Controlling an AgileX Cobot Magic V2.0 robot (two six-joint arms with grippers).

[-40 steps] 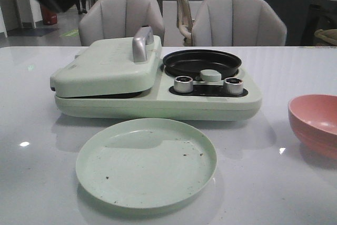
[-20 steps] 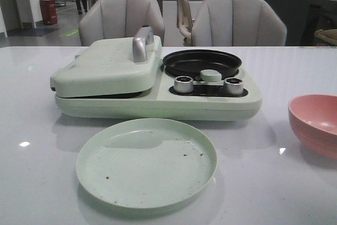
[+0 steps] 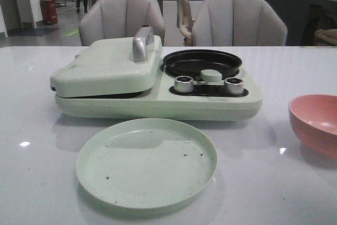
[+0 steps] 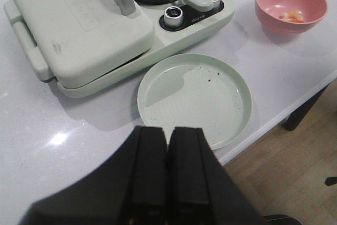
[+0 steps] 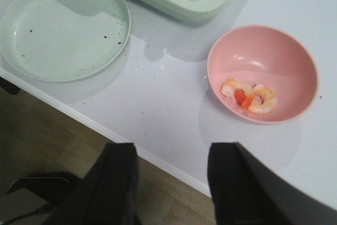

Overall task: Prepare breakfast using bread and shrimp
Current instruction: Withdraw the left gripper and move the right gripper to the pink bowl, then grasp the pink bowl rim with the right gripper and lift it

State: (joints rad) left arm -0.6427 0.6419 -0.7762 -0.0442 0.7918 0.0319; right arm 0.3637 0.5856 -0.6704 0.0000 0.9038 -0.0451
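Inside pink bowl (image 5: pixel 295 61): shrimp (image 5: pixel 248 96) curled; left tool (image 4: pixel 167 175) together, right tool (image 5: pixel 171 180) apart.

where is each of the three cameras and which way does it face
Front view: low at the table edge, facing forward over the pale green round plate to the mint green cooker; no robot body shows.
Left wrist view: above the table, looking down; left gripper shut.
Right wrist view: over the table edge, above the pink bowl holding shrimp; right gripper open.
All share plate and cooker.
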